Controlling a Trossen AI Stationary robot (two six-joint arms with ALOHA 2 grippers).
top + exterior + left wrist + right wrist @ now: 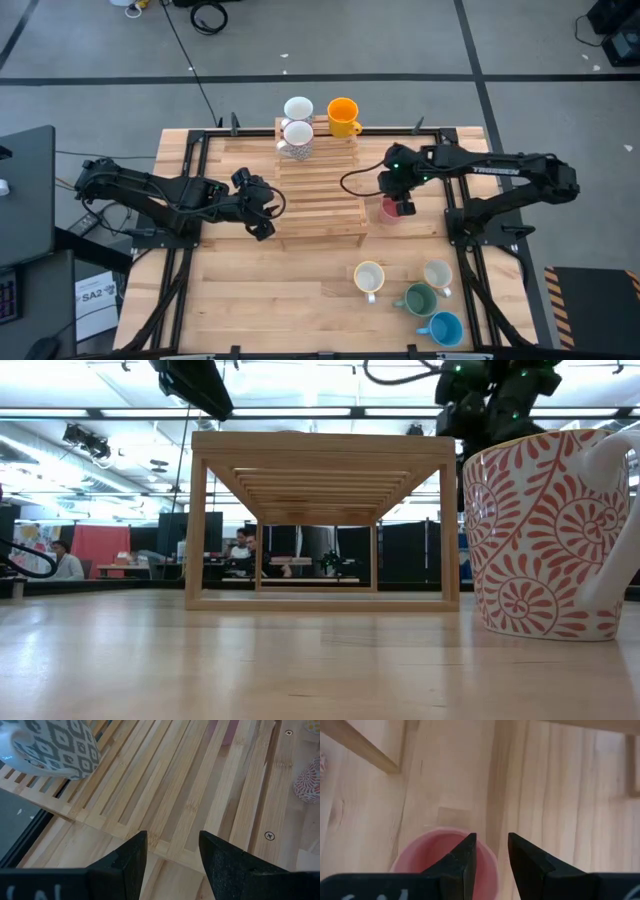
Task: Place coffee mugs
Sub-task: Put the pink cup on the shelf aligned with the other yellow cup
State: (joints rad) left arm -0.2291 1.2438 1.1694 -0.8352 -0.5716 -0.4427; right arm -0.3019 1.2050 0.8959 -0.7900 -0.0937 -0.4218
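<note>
A white mug (pixel 298 107), a grey-patterned mug (pixel 296 139) and an orange mug (pixel 343 117) stand on the far end of the slatted wooden rack (pixel 320 195). The grey-patterned mug (pixel 55 745) also shows in the left wrist view. My right gripper (pixel 400 205) hangs by the rack's right side, part open just above the pink mug (pixel 387 209). My left gripper (pixel 262 205) is open at the rack's left edge (pixel 150 842) and touches nothing. A cream mug (pixel 369 277), a white mug (pixel 437 275), a green mug (pixel 418 298) and a blue mug (pixel 444 328) stand on the near right of the table. My right gripper (pixel 492 845) comes from above, pointing down, towards the pink mug's rim (pixel 487 862). One finger (pixel 467 857) is over the mug's opening and the other (pixel 525 862) is outside its wall. The mug stays upright below the fingers. Its underside does not show.
A white mug with a red leaf pattern (pixel 545 535) fills the right of the low view and hides what lies behind it. The rack's middle and near slats (pixel 320 205) are bare. The near left of the table (pixel 260 290) is bare wood. People sit in the room behind.
</note>
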